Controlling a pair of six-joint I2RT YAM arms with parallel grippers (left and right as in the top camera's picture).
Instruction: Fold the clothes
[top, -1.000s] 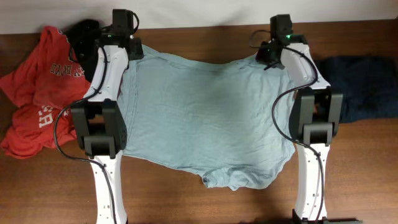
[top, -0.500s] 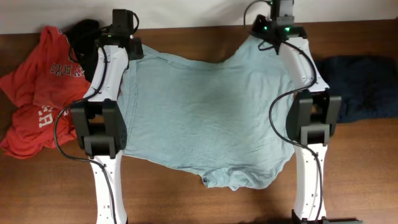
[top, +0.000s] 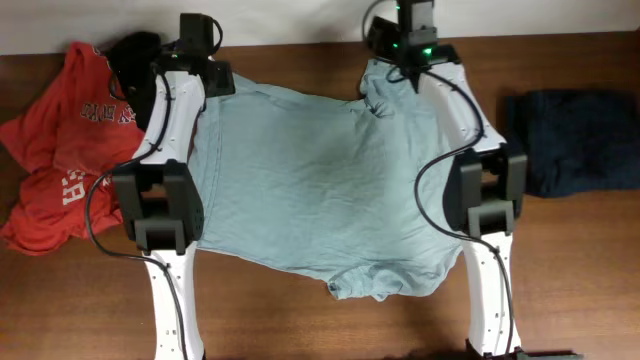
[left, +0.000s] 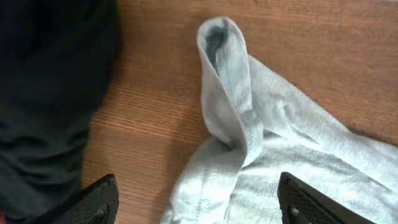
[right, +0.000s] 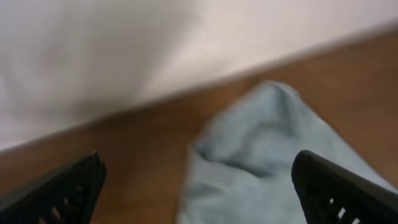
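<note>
There, left hand (left: 198, 202) and right hand (right: 199, 190) agape at far T-shirt (top: 320, 190) edge.

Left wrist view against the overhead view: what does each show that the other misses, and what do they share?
Only the left wrist view: a sleeve curled into a loop, its opening showing, between spread fingers that hold nothing. Only the overhead view: the whole T-shirt spread flat, red tees on one side, a navy garment on the other. Both: pale shirt cloth, the black garment, the wooden table.
</note>
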